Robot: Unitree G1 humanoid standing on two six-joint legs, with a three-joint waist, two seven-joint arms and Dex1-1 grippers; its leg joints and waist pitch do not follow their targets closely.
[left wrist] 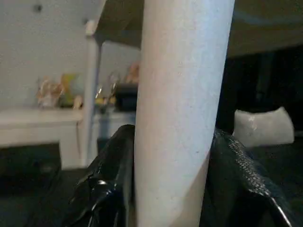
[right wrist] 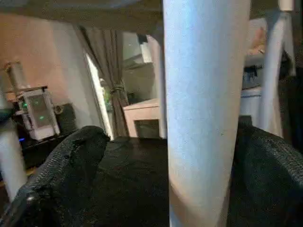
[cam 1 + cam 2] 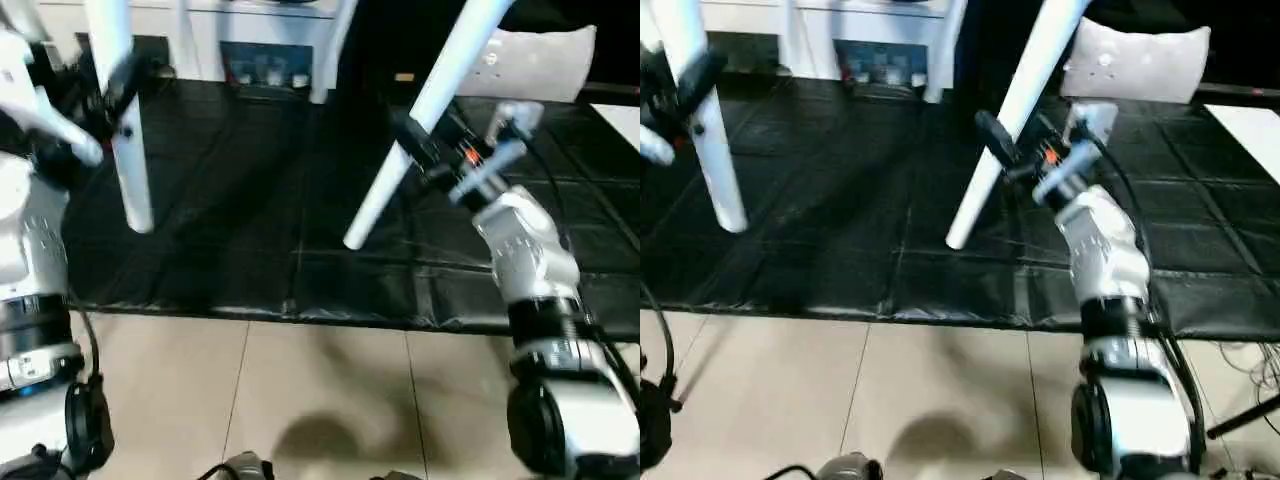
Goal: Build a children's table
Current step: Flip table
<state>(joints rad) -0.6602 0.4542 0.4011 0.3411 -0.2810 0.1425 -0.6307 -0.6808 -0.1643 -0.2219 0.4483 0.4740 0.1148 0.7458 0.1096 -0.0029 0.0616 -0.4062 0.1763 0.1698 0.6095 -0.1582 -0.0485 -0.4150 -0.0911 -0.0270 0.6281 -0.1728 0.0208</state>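
- Children's table looks mostly assembled and lifted: two of its white legs hang down over the black floor mat (image 3: pixel 300 200), feet clear of it. The top itself shows only its underside, along the upper edge of my wrist views.
- Left leg (image 3: pixel 125 130) hangs nearly upright. The left claw (image 3: pixel 115 95) is pinching it partway up, black fingers (image 1: pixel 106 184) pressed on both sides.
- Right leg (image 3: pixel 425 120) slants, foot swung toward the middle. The right claw (image 3: pixel 420 135) sits around it with fingers (image 2: pixel 66 170) spread wide; looks to me like a loose cradle, not a clamp.
- Doing it well, I'd guess: tighten the right side first, level both legs, then lower evenly so all feet meet the mat together.
- Risk: the loose leg sliding through, or twisting in its socket.
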